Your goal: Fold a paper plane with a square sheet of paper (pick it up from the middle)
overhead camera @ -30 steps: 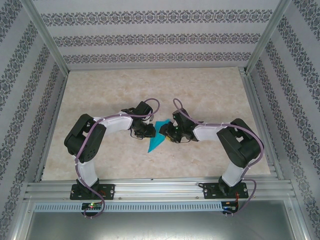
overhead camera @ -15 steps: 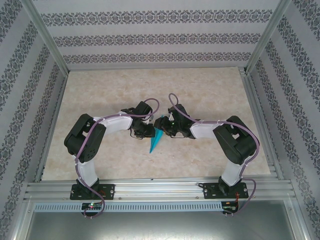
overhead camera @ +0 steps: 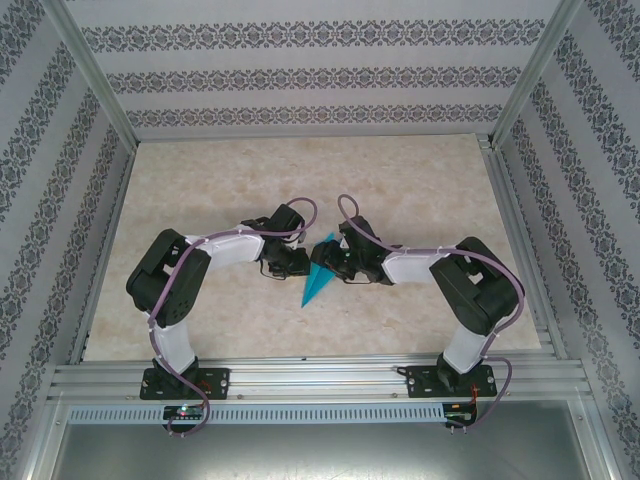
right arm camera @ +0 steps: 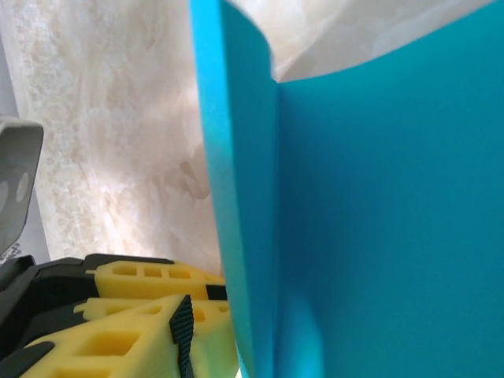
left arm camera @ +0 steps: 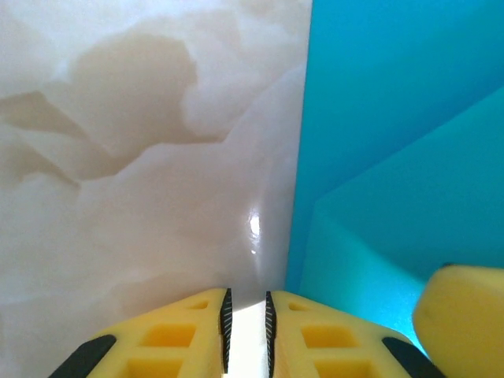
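I see the paper plane (overhead camera: 317,284) as a thin teal-blue wedge near the middle of the table (overhead camera: 300,180). Its sharp tip points toward me and a bit left. Up close, one side lies flat in folded layers. The other side stands up along the crease, I think.

The desk (overhead camera: 300,170) is flat and pale. It has a cream stone pattern like marble, and it shines a little. The paper plane (overhead camera: 317,284) lies on it near the middle. It is small, thin and blue-green. Its pointy tip aims at the near edge, and its wide end faces away.
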Controlling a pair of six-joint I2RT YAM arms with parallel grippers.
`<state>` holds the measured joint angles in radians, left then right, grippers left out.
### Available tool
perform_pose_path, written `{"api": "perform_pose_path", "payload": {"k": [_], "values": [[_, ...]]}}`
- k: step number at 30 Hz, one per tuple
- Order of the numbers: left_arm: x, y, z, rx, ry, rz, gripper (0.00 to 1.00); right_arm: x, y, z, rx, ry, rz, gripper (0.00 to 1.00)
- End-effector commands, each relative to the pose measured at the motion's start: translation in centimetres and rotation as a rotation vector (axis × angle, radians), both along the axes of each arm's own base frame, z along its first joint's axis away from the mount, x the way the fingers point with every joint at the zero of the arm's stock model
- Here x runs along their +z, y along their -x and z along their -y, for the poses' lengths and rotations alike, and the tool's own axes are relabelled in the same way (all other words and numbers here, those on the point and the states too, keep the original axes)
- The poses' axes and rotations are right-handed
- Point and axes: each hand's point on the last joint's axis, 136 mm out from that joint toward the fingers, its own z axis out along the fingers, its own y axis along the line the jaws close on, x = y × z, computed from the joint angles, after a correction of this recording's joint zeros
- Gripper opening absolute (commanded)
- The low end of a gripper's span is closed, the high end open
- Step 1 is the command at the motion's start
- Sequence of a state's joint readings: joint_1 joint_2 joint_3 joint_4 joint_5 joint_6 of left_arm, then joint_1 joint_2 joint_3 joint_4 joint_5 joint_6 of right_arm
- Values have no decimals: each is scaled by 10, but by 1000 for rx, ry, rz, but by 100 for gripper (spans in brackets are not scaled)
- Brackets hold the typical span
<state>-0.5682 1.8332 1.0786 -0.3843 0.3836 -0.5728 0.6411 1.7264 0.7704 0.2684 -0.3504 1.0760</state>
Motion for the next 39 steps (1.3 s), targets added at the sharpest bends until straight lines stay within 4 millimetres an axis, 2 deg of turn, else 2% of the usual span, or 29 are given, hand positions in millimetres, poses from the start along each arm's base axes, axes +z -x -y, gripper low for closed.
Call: {"api": "perform_pose_path", "payload": {"k": [1, 9, 16, 20, 25, 28, 30, 32, 36, 39], "values": [[6, 2, 4, 2, 19, 12, 22, 18, -1, 1, -51, -27, 54, 47], [12, 3, 8, -6, 52, 18, 23, 0, -5, 1, -7, 61, 28, 37], [19, 1, 6, 3, 53, 40, 24, -4, -5, 9, 32, 196, 27, 28], [23, 3, 3, 16, 50, 53, 24, 4, -5, 13, 57, 228, 47, 17], [41, 1, -5, 49, 50, 117, 27, 17, -5, 18, 116, 302, 75, 8], [49, 2, -17, 74, 20, 151, 28, 37, -6, 29, 148, 385, 118, 6], [58, 2, -25, 99, 4, 182, 28, 55, -5, 44, 185, 484, 151, 6], [65, 2, -36, 137, -12, 217, 28, 68, -2, 66, 220, 637, 157, 6], [81, -1, -70, 274, -62, 315, 28, 91, 1, 117, 279, 1008, 121, 6], [91, 0, -96, 383, -82, 382, 32, 102, 2, 129, 330, 1171, 79, 6]]}}
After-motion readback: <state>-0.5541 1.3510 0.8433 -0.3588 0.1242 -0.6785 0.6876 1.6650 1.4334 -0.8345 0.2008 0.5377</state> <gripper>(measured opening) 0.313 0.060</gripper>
